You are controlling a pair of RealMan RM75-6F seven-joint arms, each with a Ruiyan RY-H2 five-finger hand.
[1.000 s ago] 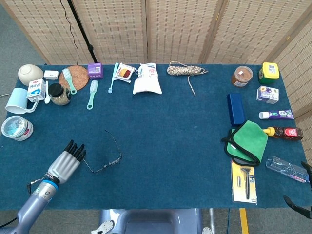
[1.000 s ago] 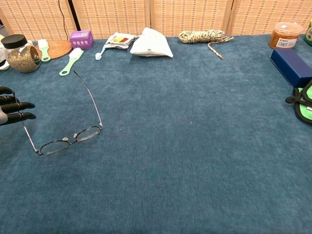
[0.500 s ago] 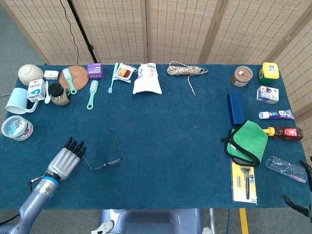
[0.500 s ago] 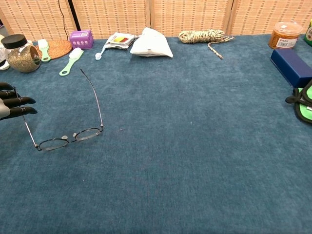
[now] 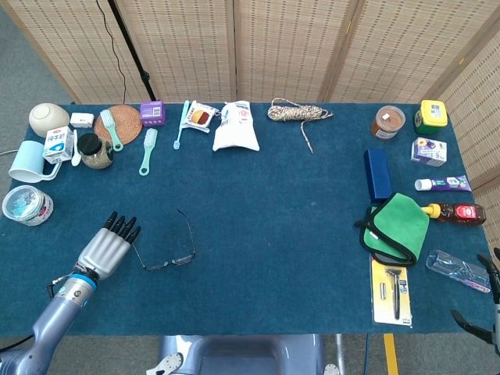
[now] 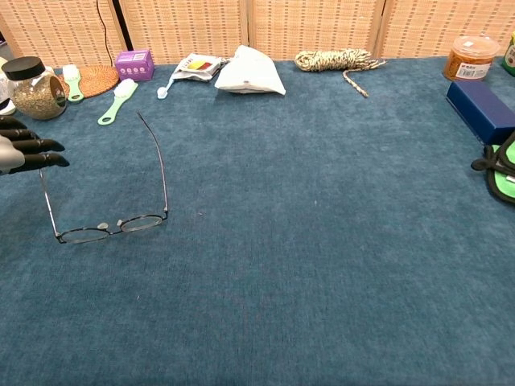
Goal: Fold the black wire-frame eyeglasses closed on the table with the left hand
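The black wire-frame eyeglasses [image 5: 169,261] lie on the blue table [image 5: 273,203] at the front left, both temples unfolded and pointing away from me. In the chest view the eyeglasses [image 6: 113,228] have their lens front towards me. My left hand [image 5: 106,248] lies flat just left of them, fingers straight and close together. Its fingertips [image 6: 50,153] reach the far end of the left temple; whether they touch is unclear. It holds nothing. Only dark fingertips of my right hand [image 5: 478,328] show at the bottom right edge of the head view.
A jar [image 6: 32,87], green brushes [image 6: 117,100], a white pouch [image 6: 248,72] and a coiled rope [image 6: 334,59] line the far edge. A blue box [image 5: 378,173], green pouch [image 5: 398,228], bottles and a razor pack [image 5: 393,291] sit at the right. A cup [image 5: 28,160] and tub [image 5: 27,205] stand left.
My left hand has moved away from me along the left temple. The eyeglasses have turned slightly, so their lens front now lies more squarely across.
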